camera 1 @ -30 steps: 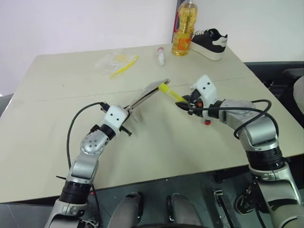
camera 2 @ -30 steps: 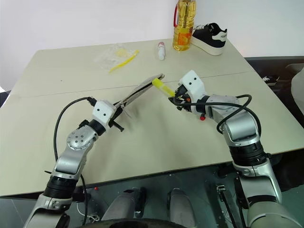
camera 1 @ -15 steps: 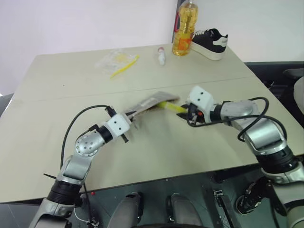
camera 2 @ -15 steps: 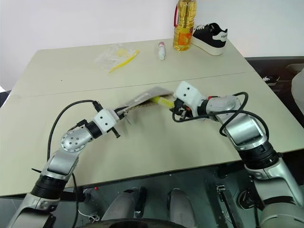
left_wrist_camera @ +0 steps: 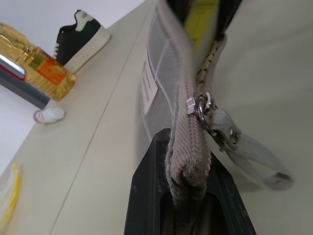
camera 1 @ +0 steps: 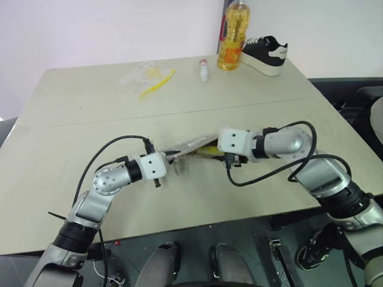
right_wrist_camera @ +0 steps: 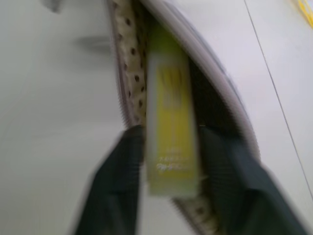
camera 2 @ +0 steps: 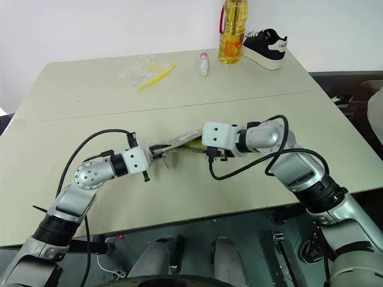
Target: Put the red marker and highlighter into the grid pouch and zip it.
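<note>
Pouch [camera 1: 192, 145] lies low over the middle of the table [camera 1: 251, 197], its end pinched tight in my left gripper [left_wrist_camera: 188, 196], zipper pull [left_wrist_camera: 230, 139] dangling just past my fingers. Its mouth gapes toward my right gripper [right_wrist_camera: 171, 161], whose fingers [right_wrist_camera: 115, 181] stand slightly apart on either side of the highlighter [right_wrist_camera: 168, 132]; I cannot tell whether they touch it. Highlighter sits partway inside the mouth, its rear end sticking out between them.
</note>
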Available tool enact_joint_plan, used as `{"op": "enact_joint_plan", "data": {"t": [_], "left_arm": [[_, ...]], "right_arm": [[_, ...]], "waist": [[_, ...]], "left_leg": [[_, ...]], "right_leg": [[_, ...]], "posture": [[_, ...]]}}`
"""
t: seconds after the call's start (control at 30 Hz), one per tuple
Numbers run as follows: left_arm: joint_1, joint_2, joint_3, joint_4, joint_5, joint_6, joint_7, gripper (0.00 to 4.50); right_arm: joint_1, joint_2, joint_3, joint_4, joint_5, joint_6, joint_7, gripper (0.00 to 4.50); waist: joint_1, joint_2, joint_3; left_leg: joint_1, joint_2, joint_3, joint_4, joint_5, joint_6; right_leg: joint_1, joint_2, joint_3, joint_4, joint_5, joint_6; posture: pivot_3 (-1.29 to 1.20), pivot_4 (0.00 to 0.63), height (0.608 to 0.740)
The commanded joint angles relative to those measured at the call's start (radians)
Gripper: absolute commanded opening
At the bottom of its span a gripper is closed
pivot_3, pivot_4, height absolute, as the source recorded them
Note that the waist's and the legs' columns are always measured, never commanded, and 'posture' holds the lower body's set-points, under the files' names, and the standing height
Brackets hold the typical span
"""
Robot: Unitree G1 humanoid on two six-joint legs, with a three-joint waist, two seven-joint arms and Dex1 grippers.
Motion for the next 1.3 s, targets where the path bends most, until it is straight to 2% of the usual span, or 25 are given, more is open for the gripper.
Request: {"op": "enact_joint_plan", "data": {"t": [0.03,0.17,0.27,0.33,0.37,0.47,0.6,0.8,0.97,1.03,1.1,1.23,1.3], "left_arm": [[-0.006,-0.008,0.021,-0.006,0.000,0.008,0.028,0.00],[-0.008,-0.057,0.048,0.020,0.007,0.070,0.114,0.00],[-0.012,-0.095,0.058,0.031,0.040,0.105,0.190,0.00],[-0.018,-0.128,0.053,0.045,0.074,0.126,0.255,0.00],[-0.023,-0.140,0.051,0.056,0.099,0.129,0.291,0.00],[-0.029,-0.170,0.047,0.070,0.127,0.135,0.349,0.00],[-0.053,-0.232,0.031,0.090,0.147,0.144,0.417,0.00],[-0.070,-0.266,0.008,0.092,0.155,0.136,0.423,0.00],[-0.062,-0.257,0.012,0.085,0.154,0.135,0.413,0.00],[-0.058,-0.251,0.012,0.083,0.153,0.134,0.410,0.00],[-0.056,-0.245,0.018,0.082,0.150,0.134,0.409,0.00],[-0.054,-0.241,0.052,0.074,0.105,0.150,0.398,0.00],[-0.054,-0.235,0.070,0.069,0.077,0.152,0.383,0.00]], "right_arm": [[-0.004,0.002,-0.117,-0.063,0.068,-0.010,0.023,3.81],[0.008,0.022,-0.318,-0.094,0.267,0.110,0.050,3.81],[0.028,0.014,-0.410,-0.031,0.286,0.193,-0.012,3.81],[0.053,0.028,-0.480,0.073,0.277,0.318,-0.110,4.38],[0.068,0.038,-0.504,0.108,0.278,0.367,-0.150,4.49],[0.095,0.060,-0.513,0.164,0.226,0.437,-0.279,4.49],[0.111,0.154,-0.575,0.277,0.184,0.516,-0.472,4.49],[0.095,0.265,-0.633,0.375,0.164,0.592,-0.637,4.49],[0.083,0.289,-0.653,0.383,0.184,0.617,-0.671,2.17],[0.080,0.287,-0.649,0.380,0.183,0.616,-0.676,1.02],[0.078,0.257,-0.612,0.359,0.174,0.585,-0.652,0.31],[0.120,0.075,-0.403,0.208,0.099,0.293,-0.453,0.31],[0.146,-0.002,-0.357,0.142,0.086,0.141,-0.351,0.31]], "waist": [[0.001,0.000,0.000],[0.003,0.000,0.000],[0.012,-0.001,0.000],[0.020,-0.001,0.000],[0.023,-0.002,0.000],[0.024,-0.002,0.000],[0.020,-0.001,0.000],[0.020,0.000,-0.001],[0.021,-0.001,-0.001],[0.021,-0.001,-0.001],[0.020,-0.001,-0.001],[0.020,0.002,0.000],[0.020,0.002,0.000]], "left_leg": [[0.000,0.000,0.000,0.000,0.000,0.000],[0.000,0.000,0.000,0.000,0.000,0.000],[0.000,0.000,0.000,0.001,0.000,0.000],[0.000,0.000,0.000,0.001,0.000,0.000],[0.000,0.000,0.000,0.002,0.000,0.000],[0.000,0.000,0.000,0.002,0.000,0.000],[0.000,0.000,0.001,0.002,0.000,0.000],[0.000,0.000,0.001,0.002,0.000,0.000],[0.001,0.000,0.001,0.003,0.000,0.000],[0.001,0.000,0.001,0.004,0.000,0.000],[0.001,0.000,0.001,0.004,0.000,0.000],[0.000,0.000,0.001,0.004,0.000,0.001],[0.000,0.000,0.001,0.004,0.000,0.001]], "right_leg": [[0.000,0.000,0.000,0.000,0.000,0.000],[0.000,0.000,0.000,0.000,0.000,0.001],[0.001,0.000,0.000,0.000,0.000,0.001],[0.001,0.000,0.000,0.000,0.000,0.000],[0.001,0.000,0.000,0.000,0.000,0.000],[0.002,0.000,0.000,0.000,0.000,0.000],[0.001,0.000,0.000,0.001,0.001,0.001],[0.001,0.001,0.000,0.002,0.001,0.001],[0.002,0.001,0.000,0.002,0.001,0.001],[0.002,0.001,0.000,0.002,0.001,0.001],[0.002,0.001,0.000,0.002,0.001,0.001],[0.001,0.001,0.000,0.002,0.001,0.001],[0.001,0.001,0.000,0.002,0.001,0.002]], "posture": [[0.00,0.150,0.740],[0.00,0.150,0.740],[0.00,0.150,0.740],[0.00,0.150,0.740],[0.00,0.150,0.740],[0.00,0.150,0.740],[0.00,0.150,0.740],[0.00,0.150,0.740],[0.00,0.150,0.740],[0.00,0.150,0.740],[0.00,0.150,0.740],[0.00,0.150,0.740],[0.00,0.150,0.740]]}}
